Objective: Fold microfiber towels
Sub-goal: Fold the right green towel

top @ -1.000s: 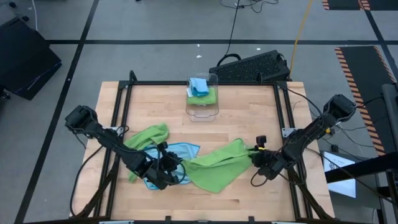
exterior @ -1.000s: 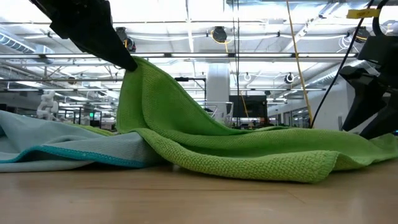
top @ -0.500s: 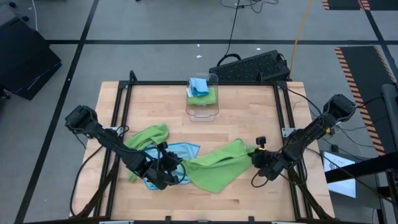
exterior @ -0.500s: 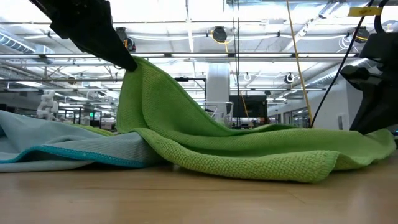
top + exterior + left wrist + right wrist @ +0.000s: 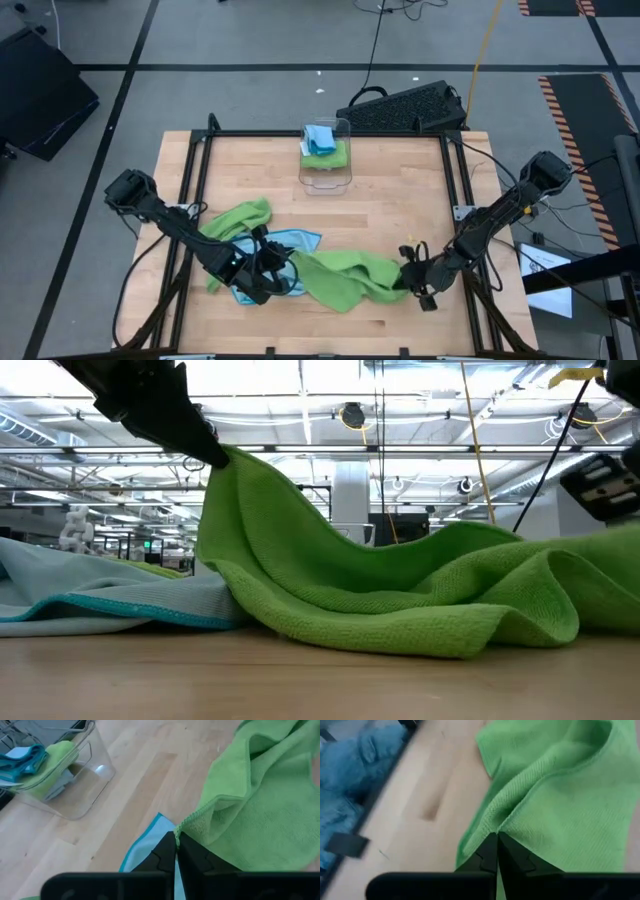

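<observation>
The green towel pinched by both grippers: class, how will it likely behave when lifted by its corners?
The green towel likely sags: it drapes from the left gripper in soft folds. Probably light, since the right gripper holds it by an edge.

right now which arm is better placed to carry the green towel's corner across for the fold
Right. The right end effector is shut on the green towel's corner near the front edge and has bunched cloth. The left end effector holds the opposite corner raised over the blue towel, so it looks suited to anchoring.
</observation>
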Controlling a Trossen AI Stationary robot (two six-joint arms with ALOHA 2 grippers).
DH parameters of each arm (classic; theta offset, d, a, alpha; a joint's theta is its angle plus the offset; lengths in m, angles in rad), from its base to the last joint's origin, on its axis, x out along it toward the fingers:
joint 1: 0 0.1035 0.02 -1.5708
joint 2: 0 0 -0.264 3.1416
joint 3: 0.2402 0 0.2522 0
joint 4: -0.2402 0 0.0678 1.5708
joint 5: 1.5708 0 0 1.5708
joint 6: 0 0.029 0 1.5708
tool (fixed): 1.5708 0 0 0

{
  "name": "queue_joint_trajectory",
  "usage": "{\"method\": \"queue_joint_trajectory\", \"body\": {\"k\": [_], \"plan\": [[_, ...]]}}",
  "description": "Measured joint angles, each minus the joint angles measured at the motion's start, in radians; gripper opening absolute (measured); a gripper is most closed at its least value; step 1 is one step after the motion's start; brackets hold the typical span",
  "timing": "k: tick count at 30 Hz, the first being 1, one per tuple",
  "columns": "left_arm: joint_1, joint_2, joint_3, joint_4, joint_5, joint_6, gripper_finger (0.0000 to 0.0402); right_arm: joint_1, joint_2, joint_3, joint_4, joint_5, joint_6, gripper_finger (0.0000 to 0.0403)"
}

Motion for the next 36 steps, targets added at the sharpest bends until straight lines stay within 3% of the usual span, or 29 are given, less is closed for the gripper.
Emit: {"method": "queue_joint_trajectory", "body": {"k": [6, 10, 15, 22, 30, 36], "plan": [[0.004, 0.000, 0.000, -0.001, -0.007, 0.005, 0.0011, -0.010, -0.039, 0.000, -0.087, 0.131, -0.031, 0.0015], [0.017, 0.000, 0.000, 0.000, -0.007, 0.005, 0.0005, -0.012, -0.052, 0.000, -0.160, 0.204, 0.003, 0.0046], [0.030, 0.000, 0.000, 0.000, -0.005, 0.004, 0.0018, -0.012, -0.054, 0.000, -0.128, 0.176, 0.027, 0.0107], [0.031, 0.000, 0.000, 0.002, 0.001, 0.003, 0.0005, -0.011, -0.053, -0.014, -0.126, 0.161, -0.055, 0.0170], [0.031, 0.000, 0.000, 0.003, 0.005, 0.000, 0.0012, 0.018, -0.042, -0.080, -0.114, 0.111, -0.095, 0.0165], [0.031, 0.000, 0.000, 0.003, 0.005, 0.003, 0.0012, 0.029, -0.042, -0.084, -0.061, 0.140, -0.231, 0.0156]]}}
